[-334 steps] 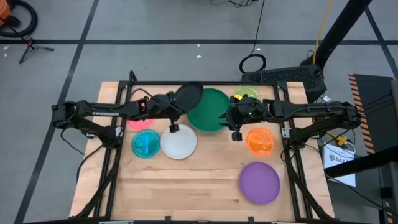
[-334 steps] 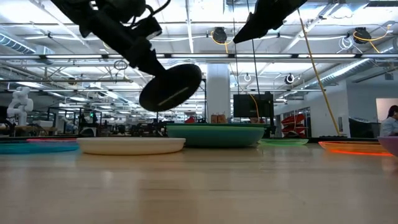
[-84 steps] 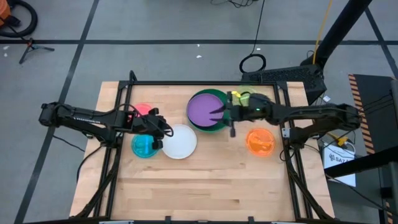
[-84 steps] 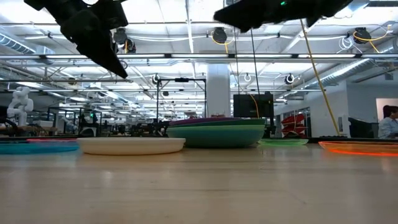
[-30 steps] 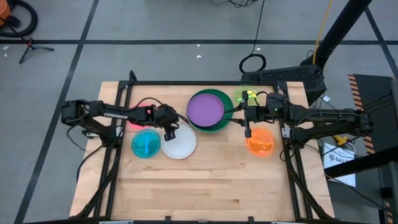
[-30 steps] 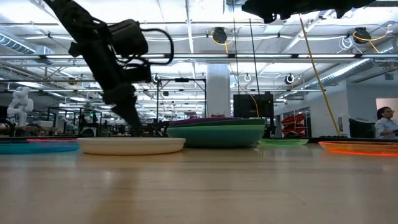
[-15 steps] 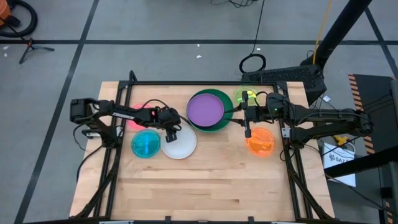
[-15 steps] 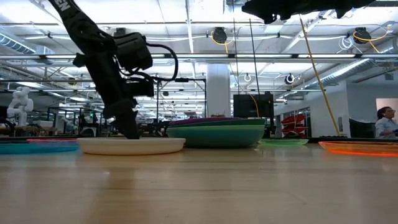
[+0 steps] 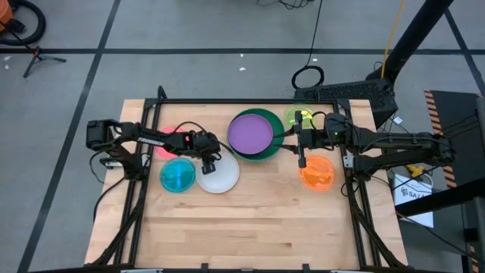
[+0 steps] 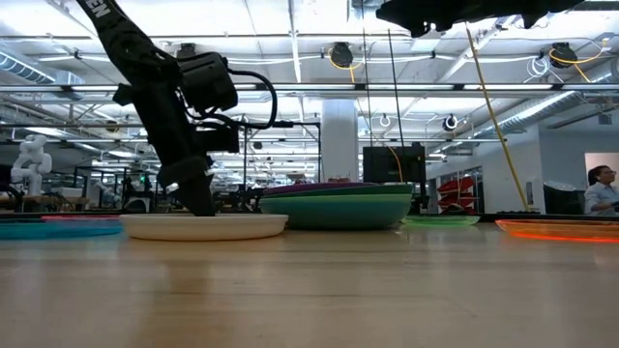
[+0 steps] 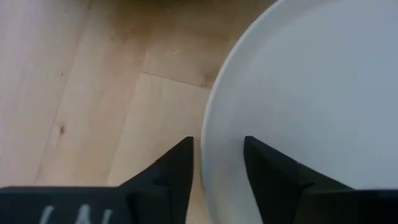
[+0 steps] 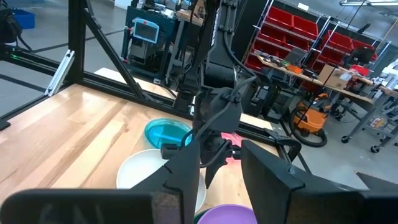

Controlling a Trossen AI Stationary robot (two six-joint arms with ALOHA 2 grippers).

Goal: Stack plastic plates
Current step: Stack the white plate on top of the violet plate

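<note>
**Left claw down on the white plate's rim**

White plate (image 9: 218,174) flat on the surface (image 9: 227,227), its rim caught between the tips of the left claw (image 11: 216,163): one finger outside the edge, one over the plate, parted and not yet pinched. Blue plate (image 9: 177,176) just beside the claw on its outer side, pink plate (image 9: 165,146) behind it, mostly hidden by the arm. Stack with the purple plate (image 9: 251,133) on top of the green one (image 9: 270,149) just beyond the claw, toward the middle.

Judging the step: gripping the white plate for the stack. Best done by closing firmly on the rim only, lifting one edge first, then carrying level and centring over purple before letting go.

Right claw (image 12: 219,163) hanging open and high, between the stack and the orange plate (image 9: 317,173), lime plate (image 9: 298,117) behind it. Waiting.
</note>
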